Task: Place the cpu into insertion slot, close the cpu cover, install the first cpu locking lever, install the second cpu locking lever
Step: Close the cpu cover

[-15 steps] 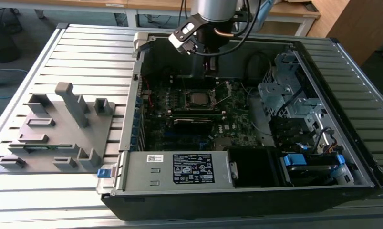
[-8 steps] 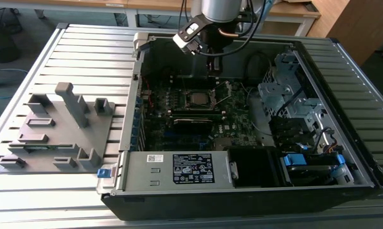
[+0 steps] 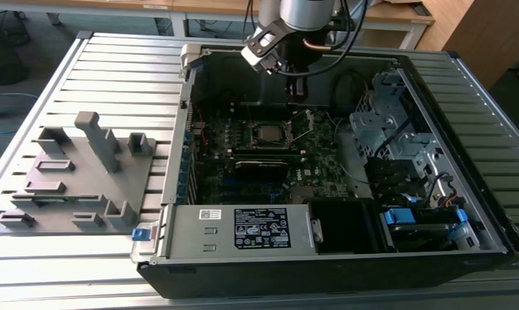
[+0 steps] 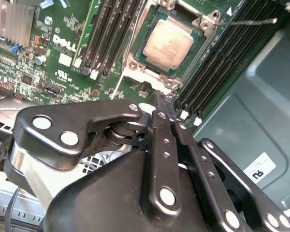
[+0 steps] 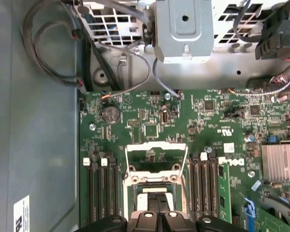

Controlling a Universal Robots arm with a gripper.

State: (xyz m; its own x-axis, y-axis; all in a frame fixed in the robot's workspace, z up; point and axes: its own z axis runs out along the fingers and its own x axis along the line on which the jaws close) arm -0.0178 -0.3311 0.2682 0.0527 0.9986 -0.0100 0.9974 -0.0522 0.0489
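The cpu (image 4: 168,38) lies flat in the insertion slot (image 4: 195,34) on the green motherboard, silver face up. The cpu cover (image 5: 156,155) stands swung open beside the slot, its cut-out centre showing the board behind it. Two thin wire locking levers (image 4: 246,21) stick out unlatched from the socket. My gripper (image 4: 160,99) hangs just above the socket's edge, black fingers (image 5: 150,218) pressed together and holding nothing. In the exterior view the gripper (image 3: 295,90) is inside the open case above the insertion slot (image 3: 271,134).
The computer case (image 3: 177,194) lies open on a slatted metal table. Black memory slots (image 4: 111,29) flank the socket. Cables and a grey drive cage (image 5: 183,31) sit past the board. A grey fixture (image 3: 78,174) stands on the exterior view's left.
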